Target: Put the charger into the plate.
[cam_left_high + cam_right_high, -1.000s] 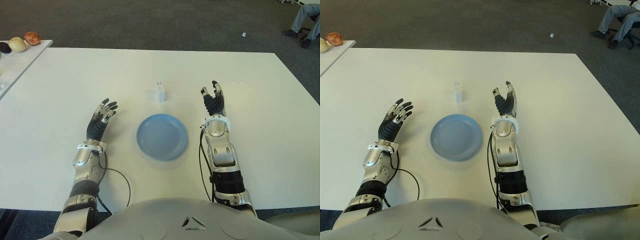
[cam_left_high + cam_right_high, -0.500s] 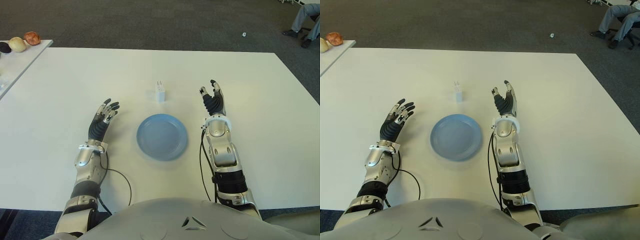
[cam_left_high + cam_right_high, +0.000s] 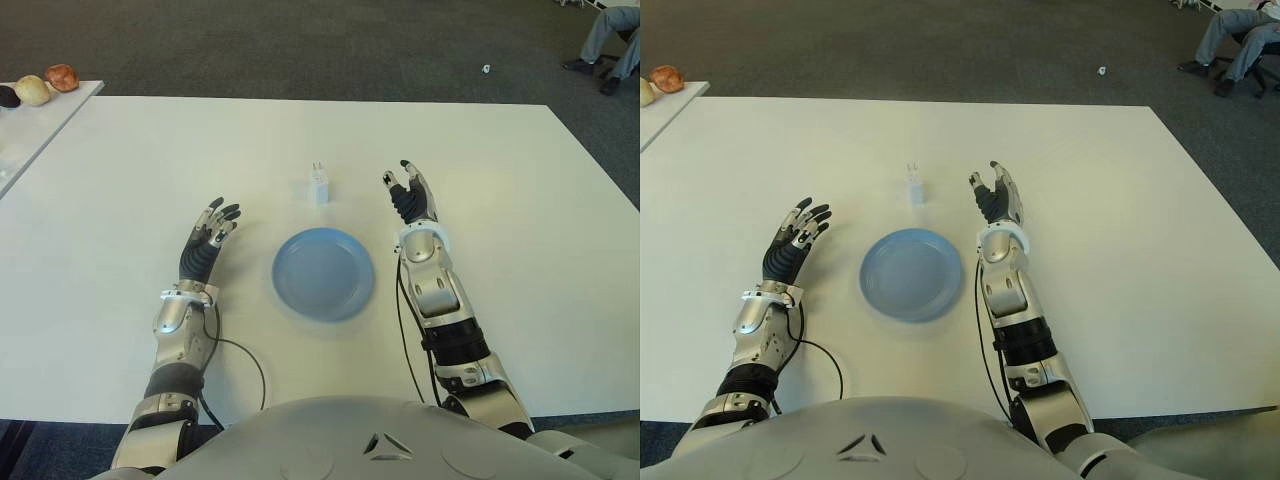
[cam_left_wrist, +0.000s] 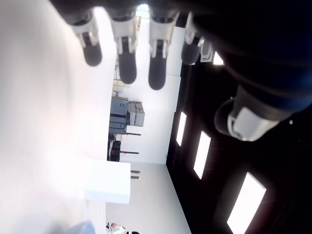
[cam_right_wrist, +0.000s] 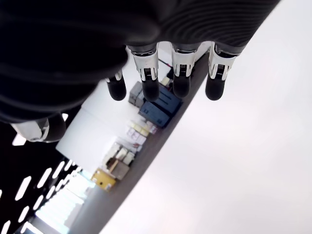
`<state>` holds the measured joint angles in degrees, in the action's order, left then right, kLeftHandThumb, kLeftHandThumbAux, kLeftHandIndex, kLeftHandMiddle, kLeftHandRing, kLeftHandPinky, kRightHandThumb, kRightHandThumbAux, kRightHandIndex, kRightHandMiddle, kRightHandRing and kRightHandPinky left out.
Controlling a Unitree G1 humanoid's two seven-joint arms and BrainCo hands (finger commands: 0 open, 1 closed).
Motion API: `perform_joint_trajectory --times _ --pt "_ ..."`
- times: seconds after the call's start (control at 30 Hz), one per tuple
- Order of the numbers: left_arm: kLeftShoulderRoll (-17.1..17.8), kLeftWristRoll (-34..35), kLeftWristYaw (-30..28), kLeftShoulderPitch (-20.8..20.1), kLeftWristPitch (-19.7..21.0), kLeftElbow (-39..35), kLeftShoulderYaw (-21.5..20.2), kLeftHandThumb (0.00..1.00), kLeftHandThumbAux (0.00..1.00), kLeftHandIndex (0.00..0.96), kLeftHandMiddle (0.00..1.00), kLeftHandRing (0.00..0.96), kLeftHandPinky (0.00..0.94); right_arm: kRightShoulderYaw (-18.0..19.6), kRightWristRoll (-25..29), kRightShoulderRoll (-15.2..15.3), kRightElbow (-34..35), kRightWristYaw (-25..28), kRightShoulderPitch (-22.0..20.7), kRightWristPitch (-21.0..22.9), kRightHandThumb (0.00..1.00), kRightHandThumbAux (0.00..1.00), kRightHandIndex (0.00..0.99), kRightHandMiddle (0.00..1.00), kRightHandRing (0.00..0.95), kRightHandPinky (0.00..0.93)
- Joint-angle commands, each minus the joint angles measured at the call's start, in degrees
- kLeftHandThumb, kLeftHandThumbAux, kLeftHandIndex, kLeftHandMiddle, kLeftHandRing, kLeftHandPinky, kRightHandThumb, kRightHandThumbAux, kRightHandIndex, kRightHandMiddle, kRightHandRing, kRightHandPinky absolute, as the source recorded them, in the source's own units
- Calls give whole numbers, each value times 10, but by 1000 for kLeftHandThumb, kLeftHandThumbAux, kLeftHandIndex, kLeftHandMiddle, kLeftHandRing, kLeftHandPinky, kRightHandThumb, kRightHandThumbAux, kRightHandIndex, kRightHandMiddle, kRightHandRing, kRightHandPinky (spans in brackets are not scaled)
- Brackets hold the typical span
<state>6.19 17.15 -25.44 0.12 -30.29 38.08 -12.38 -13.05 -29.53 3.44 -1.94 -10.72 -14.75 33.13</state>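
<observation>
I see the charger standing prongs-up just beyond the plate's far rim, inboard of my right hand, fingers spread, empty, nearer than the left hand, also spread.

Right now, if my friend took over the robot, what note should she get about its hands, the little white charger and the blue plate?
Left hand: open, empty, showing to the left of the plate.
Right hand: open, empty, to the right of the charger, beyond the plate's right edge.
Small white plug-in charger: standing on the white table, prongs up, just beyond the round blue plate, not touching it.
Done: nothing; the plate holds nothing.
Left: grasp the charger, likely with the nearer right hand, and set it in the plate.
</observation>
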Motion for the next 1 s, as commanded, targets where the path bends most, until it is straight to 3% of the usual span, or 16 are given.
perform_joint_trajectory --times 0.03,0.43,1.0 --pt "-50 -17 15 73 62 56 25 0 542 88 189 148 77 -9 -7 -6 -60 -3 -32 11 441 195 0 0 0 1" --pt "-57 -8 6 81 63 45 29 0 552 83 198 165 113 -34 -19 -26 -160 -46 -63 -10 414 175 0 0 0 0" --pt "-62 -5 12 90 62 34 33 0 550 89 194 160 100 -55 -33 -26 -224 -88 -80 -30 409 155 0 0 0 0"
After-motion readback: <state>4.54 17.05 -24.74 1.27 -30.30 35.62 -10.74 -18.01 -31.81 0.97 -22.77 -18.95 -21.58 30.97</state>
